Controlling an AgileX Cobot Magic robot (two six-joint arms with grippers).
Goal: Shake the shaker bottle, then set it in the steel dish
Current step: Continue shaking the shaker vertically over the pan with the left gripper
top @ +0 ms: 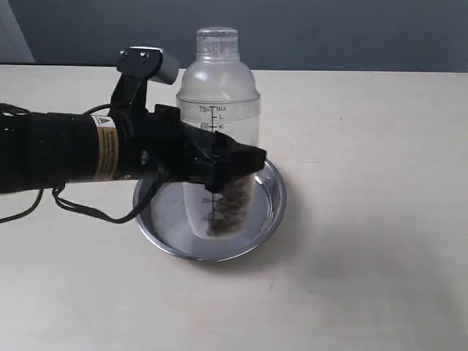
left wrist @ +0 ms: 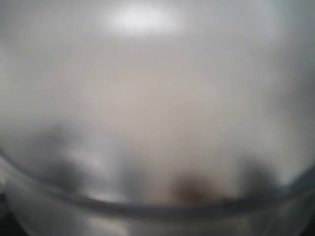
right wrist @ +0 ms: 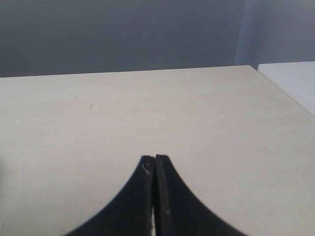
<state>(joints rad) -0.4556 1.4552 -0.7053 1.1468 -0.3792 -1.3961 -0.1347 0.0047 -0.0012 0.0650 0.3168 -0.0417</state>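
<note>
The shaker bottle (top: 219,80) is held upright in the air above the steel dish (top: 272,197), and brown bits (top: 230,208) are piled at its bottom. My left gripper (top: 223,157) reaches in from the left and is shut on the bottle's middle, one black finger crossing its front. In the left wrist view the bottle's frosted wall (left wrist: 157,98) fills the picture as a blur, hiding the fingers. My right gripper (right wrist: 155,158) is shut on nothing above bare table, away from the bottle and dish. It does not show in the exterior view.
The pale tabletop (top: 365,278) spreads around the dish. A black cable (top: 95,212) hangs in loops from the left arm. A dark wall runs behind the table. A white surface (right wrist: 290,78) lies beyond the table edge in the right wrist view.
</note>
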